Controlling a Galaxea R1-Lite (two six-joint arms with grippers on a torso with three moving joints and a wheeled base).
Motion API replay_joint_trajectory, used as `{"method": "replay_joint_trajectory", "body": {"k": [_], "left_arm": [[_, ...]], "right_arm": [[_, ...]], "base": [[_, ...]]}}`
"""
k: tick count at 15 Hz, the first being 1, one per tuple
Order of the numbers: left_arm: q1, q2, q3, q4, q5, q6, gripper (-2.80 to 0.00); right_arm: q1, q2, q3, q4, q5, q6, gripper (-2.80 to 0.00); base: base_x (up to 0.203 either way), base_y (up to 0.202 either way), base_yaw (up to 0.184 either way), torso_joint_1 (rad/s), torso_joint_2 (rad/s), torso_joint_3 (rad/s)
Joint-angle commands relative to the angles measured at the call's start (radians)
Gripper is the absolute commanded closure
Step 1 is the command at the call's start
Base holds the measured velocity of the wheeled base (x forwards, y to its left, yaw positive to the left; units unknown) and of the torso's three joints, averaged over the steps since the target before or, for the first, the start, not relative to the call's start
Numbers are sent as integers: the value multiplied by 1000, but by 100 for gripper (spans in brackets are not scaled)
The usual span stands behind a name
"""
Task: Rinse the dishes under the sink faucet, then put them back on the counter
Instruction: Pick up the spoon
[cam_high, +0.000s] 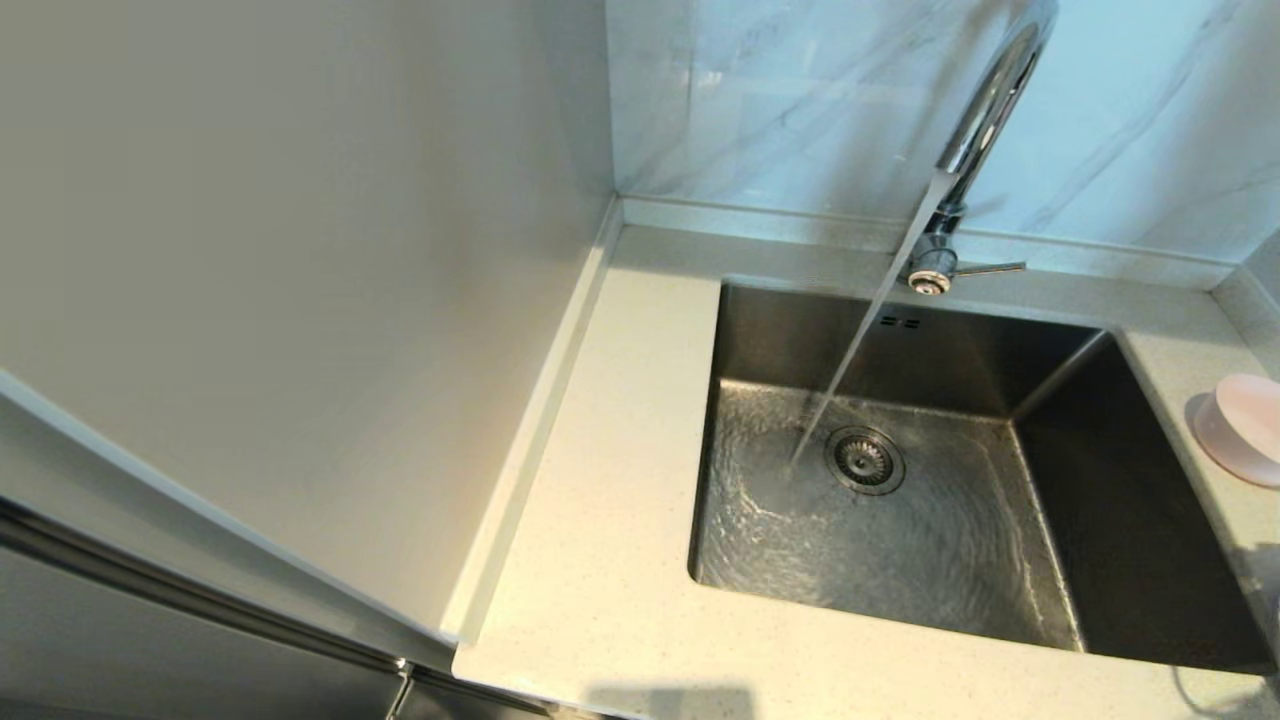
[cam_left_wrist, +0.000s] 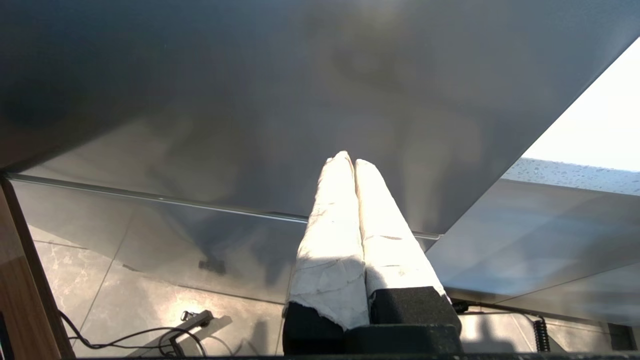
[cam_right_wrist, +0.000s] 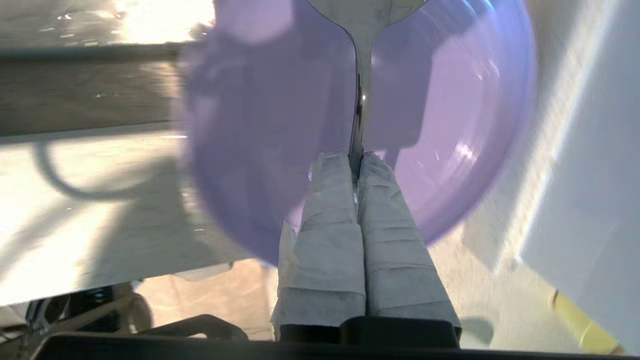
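**Q:** At the centre of the head frame, what was running?

**A:** Water fell from the tall chrome gooseneck faucet (cam_high: 985, 110) in a slanted stream and struck the floor of the square brushed-steel sink (cam_high: 1130, 520) just beside the round metal drain strainer (cam_high: 864, 460). No dish was under it. A pale pink round bowl (cam_high: 1245, 428) sat at the right edge of the frame on the cream speckled stone worktop (cam_high: 600, 480), cut off by the border.

**Q:** And the arms?

**A:** Neither showed in the head frame. In the right wrist frame the right gripper (cam_right_wrist: 359, 162) had its jaws pressed together on the thin metal handle of a spoon, seen up the middle of the frame with a lilac round plate behind it. The left gripper (cam_left_wrist: 348, 162) was parked beside a grey panel, jaws closed on nothing.

**Q:** What could go wrong?

**A:** I'd judge the pinch on a thin handle to be the weak point: wet, the spoon could pivot or slip between the jaws, and the stream hitting its face could splash over the worktop. It was also well off from the water, outside the head frame.

**Q:** Anything unclear?

**A:** The white dish was nowhere visible. The plate's far edge was blurred.
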Motion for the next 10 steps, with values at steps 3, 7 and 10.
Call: {"method": "replay_joint_trajectory", "body": {"k": [3,7,10], "left_arm": [[0,0,0,0,-1,0,0],[0,0,0,0,0,0,0],[0,0,0,0,0,0,0]], "right_arm": [[258,-63,6,1,-89,-3,0],[481,-53,15,-1,-159,1,0],[625,-41,23,-4,-166,34,0]], "base": [[0,0,0,0,0,0],[0,0,0,0,0,0],[0,0,0,0,0,0]]}}
